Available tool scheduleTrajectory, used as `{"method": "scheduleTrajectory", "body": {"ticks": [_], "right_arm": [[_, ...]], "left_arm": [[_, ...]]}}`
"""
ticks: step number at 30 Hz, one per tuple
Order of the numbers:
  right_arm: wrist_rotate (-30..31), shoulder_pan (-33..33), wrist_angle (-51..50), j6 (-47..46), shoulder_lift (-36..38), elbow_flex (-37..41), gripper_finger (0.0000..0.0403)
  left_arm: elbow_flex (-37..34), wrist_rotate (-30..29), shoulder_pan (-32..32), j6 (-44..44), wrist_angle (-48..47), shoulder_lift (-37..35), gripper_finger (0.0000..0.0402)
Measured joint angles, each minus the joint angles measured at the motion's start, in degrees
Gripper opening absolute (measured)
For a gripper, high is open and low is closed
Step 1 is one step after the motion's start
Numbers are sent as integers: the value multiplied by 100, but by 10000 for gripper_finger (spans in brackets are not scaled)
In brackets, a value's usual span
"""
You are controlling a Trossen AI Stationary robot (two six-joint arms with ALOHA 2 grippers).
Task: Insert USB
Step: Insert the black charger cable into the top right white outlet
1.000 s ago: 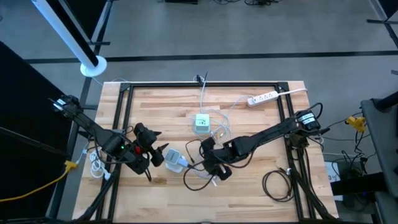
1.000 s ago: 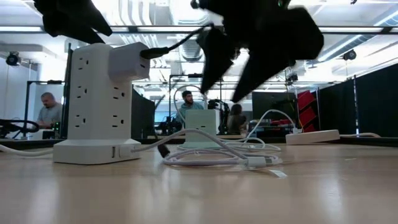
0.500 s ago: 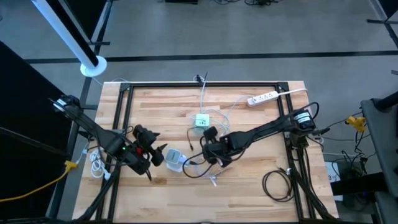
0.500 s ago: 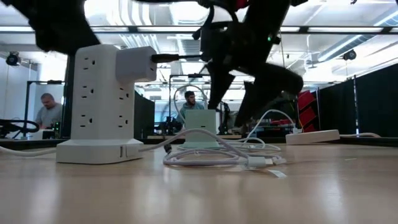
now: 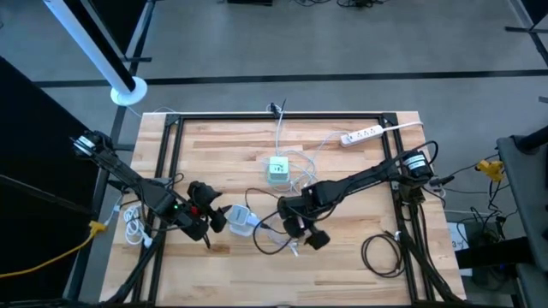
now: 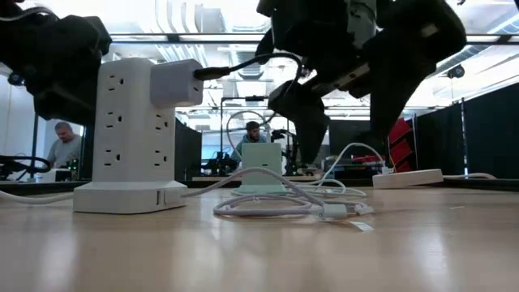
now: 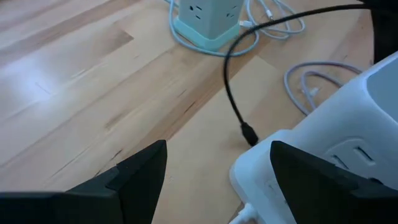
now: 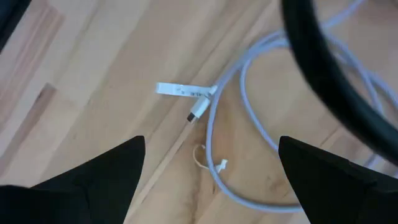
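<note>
1. White USB cable [image 8: 208, 109] is lying loose on the wooden surface [image 5: 342, 257] near the front edge – its plug end with a white tag is resting flat on the wood, held by nothing.
2. Right tool [image 5: 306, 234] is hovering just above that cable, fingers spread wide and empty; in the right wrist view both dark fingers [image 8: 93, 171] are framing the plug without touching it.
3. Left tool [image 5: 218, 219] is sitting just beside the white power tower [image 5: 241, 219], fingers apart and gripping nothing; in the left wrist view the tower's corner is showing between the fingers, and I cannot tell if a fingertip is touching it.
4. White power tower is standing upright on the surface, left of centre – a white adapter [image 6: 176, 82] is plugged into its upper side.
5. Black cable [image 7: 233, 93] is running from that adapter area across the wood toward the middle; a loop of it is crossing the right wrist view.
6. In the low view the white cable is piling in loose coils [image 6: 284, 203] on the wood between the tower and the farther items.
7. Mint-green power cube [image 5: 278, 169] is standing farther back at the centre of the surface, with white cords around it.
8. White power strip [image 5: 360, 134] is lying near the far right corner, well apart from both tools.
9. Beyond the surface, people [image 6: 63, 142] are sitting in the room behind.
</note>
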State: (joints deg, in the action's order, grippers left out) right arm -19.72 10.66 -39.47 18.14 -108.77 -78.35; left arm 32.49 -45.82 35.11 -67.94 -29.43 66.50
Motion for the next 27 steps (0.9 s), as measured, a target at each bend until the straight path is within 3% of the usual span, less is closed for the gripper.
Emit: {"method": "scheduleTrajectory", "body": {"ticks": [5,12,16,20,27], "right_arm": [[-537,-197,-16,-778,2,0,353],[-578,-363,-626,-870,22,-65,353],[-579,-387,-1118,-1073,22,-217,353],[-580,-383,-1177,-1107,22,-405,353],[-563,-383,-911,-1111,22,-566,353]], "left_arm": [[5,-4,0,33,50,0,275],[176,-20,0,600,431,-2,275],[204,-12,0,1479,1494,-1,275],[173,115,4,3027,3403,109,275],[186,242,9,4212,4711,339,275]]}}
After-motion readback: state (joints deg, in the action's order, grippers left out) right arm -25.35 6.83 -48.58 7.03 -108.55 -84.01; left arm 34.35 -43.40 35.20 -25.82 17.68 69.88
